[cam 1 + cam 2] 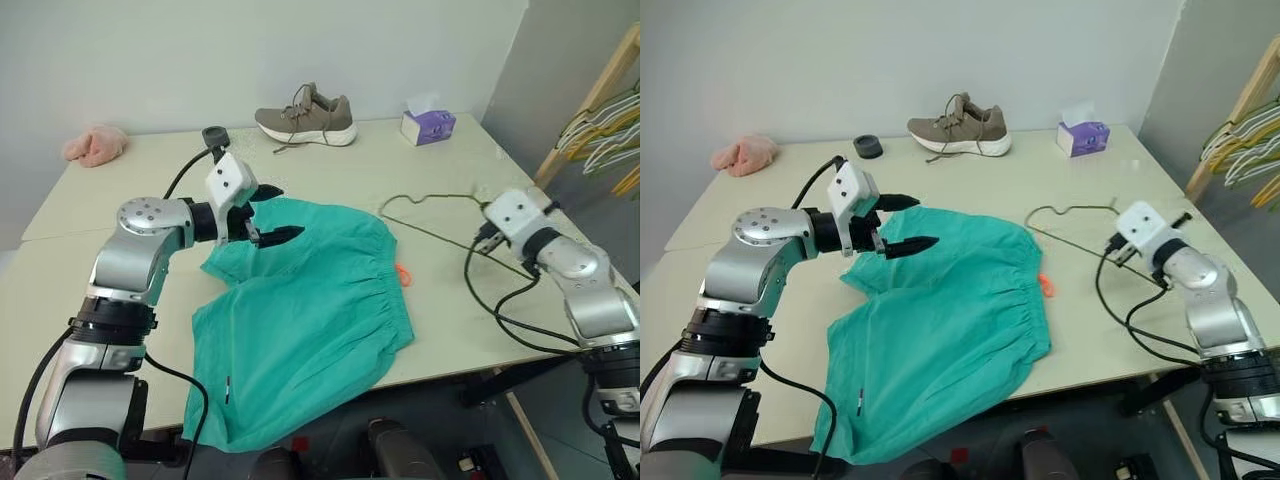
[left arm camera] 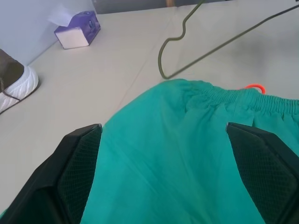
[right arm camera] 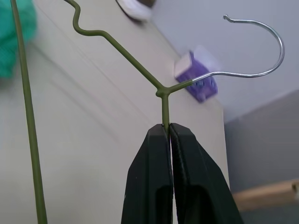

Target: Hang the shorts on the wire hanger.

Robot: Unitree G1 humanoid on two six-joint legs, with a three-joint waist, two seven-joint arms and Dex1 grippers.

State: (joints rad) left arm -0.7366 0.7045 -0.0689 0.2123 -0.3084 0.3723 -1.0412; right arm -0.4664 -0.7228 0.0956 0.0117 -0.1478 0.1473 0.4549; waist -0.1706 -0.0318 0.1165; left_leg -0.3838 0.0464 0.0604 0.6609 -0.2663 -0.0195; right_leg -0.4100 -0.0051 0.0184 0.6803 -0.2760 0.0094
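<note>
My left gripper (image 1: 272, 215): reaches level toward the right, fingers spread wide and holding nothing, over the far left part of the shorts.
Shorts (image 1: 320, 310): teal, spread on the table (image 1: 130, 190), near edge hanging off the front.
Wire hanger (image 1: 440, 228): olive, right of the shorts.
My right gripper (image 3: 167, 128): points level, fingers pinched tight on the hanger wire below its hook.

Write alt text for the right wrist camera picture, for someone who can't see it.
The right gripper, its two black fingers shut, pinches the thin olive-green wire hanger just below its silver hook. Behind it lie the beige table, a purple tissue box and a corner of the teal shorts.
</note>
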